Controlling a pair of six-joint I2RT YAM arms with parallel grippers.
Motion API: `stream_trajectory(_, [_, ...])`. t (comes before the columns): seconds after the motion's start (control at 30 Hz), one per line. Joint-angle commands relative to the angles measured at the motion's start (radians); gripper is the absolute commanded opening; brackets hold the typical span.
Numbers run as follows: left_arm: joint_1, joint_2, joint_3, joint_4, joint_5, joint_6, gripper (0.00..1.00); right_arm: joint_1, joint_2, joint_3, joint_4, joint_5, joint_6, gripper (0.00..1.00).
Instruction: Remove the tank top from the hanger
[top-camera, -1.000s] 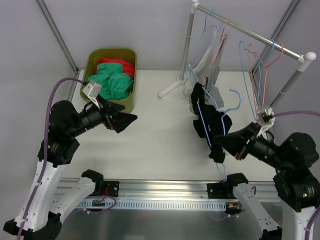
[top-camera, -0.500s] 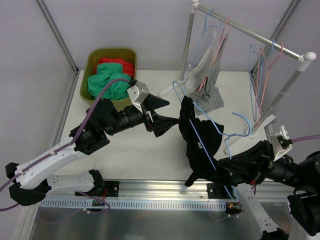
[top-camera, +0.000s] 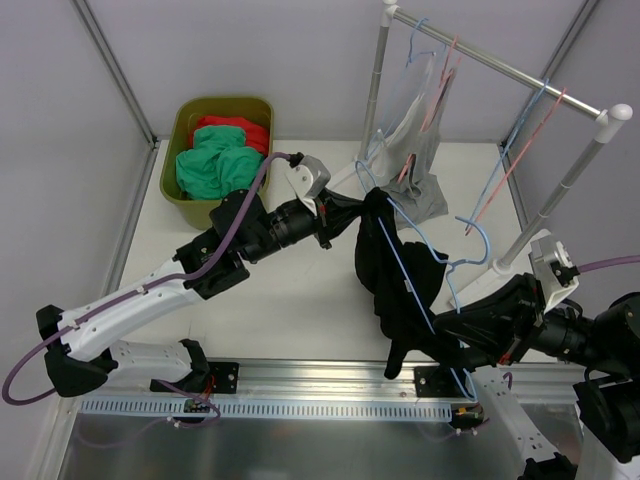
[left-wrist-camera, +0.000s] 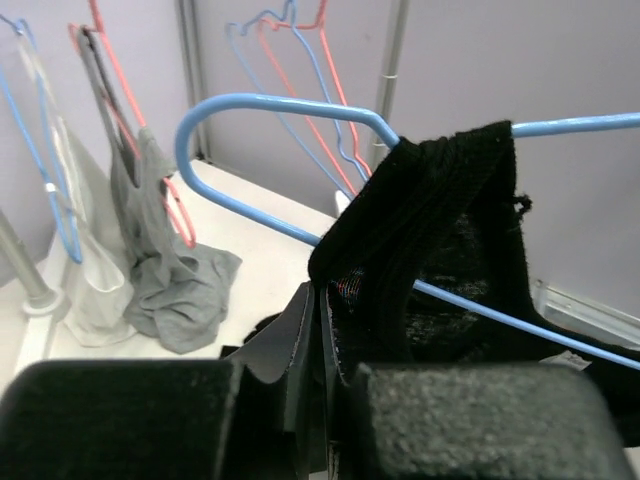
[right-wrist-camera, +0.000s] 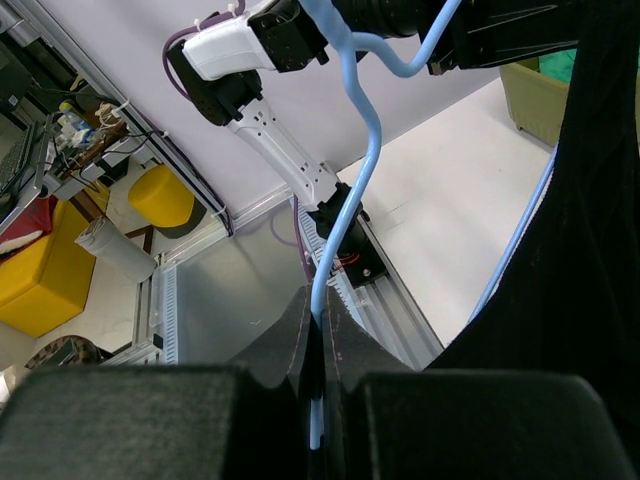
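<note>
Item 1, black tank top (top-camera: 395, 265): off the table (top-camera: 290, 290), draped on blue hanger (top-camera: 405, 285) held in mid-air btw. the 2 arms. R gripper (top-camera: 442, 338) has jaws pressed onto the hanger wire to anchor it; L gripper (top-camera: 342, 214) has jaws pinching the top's strap at the hanger shoulder, prob. so fabric can be drawn off a steadied frame. Item 2, olive bin (top-camera: 180, 120), far L: holds green cloth (top-camera: 220, 165) w/ red cloth (top-camera: 235, 128) behind; rack (top-camera: 500, 68), far R: spare hangers plus 1 white garment and 1 grey garment (top-camera: 420, 190), hem pooled on the table.
</note>
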Motion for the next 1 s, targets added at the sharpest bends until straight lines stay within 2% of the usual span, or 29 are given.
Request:
stream_trajectory(0.0, [-0.011,-0.026,0.041,0.071,-0.077,0.017,0.00,0.005,0.024,0.020,0.068,-0.027,0.004,0.00])
stream_trajectory(0.07, [-0.011,-0.053,0.030,0.073,-0.135,0.013,0.00,0.004,0.026,-0.016,0.068,-0.018,-0.008,0.00])
stream_trajectory(0.17, [-0.011,-0.093,0.013,0.077,-0.347,0.010,0.00,0.005,0.032,-0.083,0.068,-0.022,-0.018,0.00])
stream_trajectory(0.2, [-0.011,-0.103,0.013,0.073,-0.515,0.005,0.00,0.004,0.032,-0.100,0.068,-0.029,-0.025,0.00])
stream_trajectory(0.33, [0.014,-0.127,0.015,0.045,-0.867,0.007,0.00,0.004,0.023,-0.183,0.063,-0.146,-0.074,0.00])
stream_trajectory(0.4, [0.077,-0.136,0.021,-0.044,-0.888,-0.068,0.00,0.005,0.005,-0.210,0.078,-0.179,-0.079,0.00])
stream_trajectory(0.5, [0.145,-0.136,0.029,-0.171,-0.825,-0.194,0.00,0.022,-0.031,-0.220,0.170,-0.268,-0.044,0.00])
stream_trajectory(0.57, [0.197,-0.126,0.032,-0.202,-0.726,-0.248,0.00,0.048,-0.040,-0.206,0.189,-0.306,-0.062,0.00])
stream_trajectory(0.7, [0.205,-0.101,0.029,-0.211,-0.525,-0.246,0.00,0.079,-0.057,-0.166,0.191,-0.305,-0.120,0.00])
stream_trajectory(0.87, [0.205,-0.179,-0.101,-0.140,-0.125,-0.285,0.00,0.076,-0.084,-0.166,0.282,-0.012,-0.133,0.00])
stream_trajectory(0.9, [0.205,-0.204,-0.138,-0.100,0.034,-0.298,0.00,0.076,-0.092,-0.183,0.334,0.050,-0.110,0.00])
stream_trajectory(0.97, [0.202,-0.269,-0.235,-0.031,0.186,-0.346,0.00,0.076,-0.104,-0.252,0.523,0.187,-0.020,0.00])
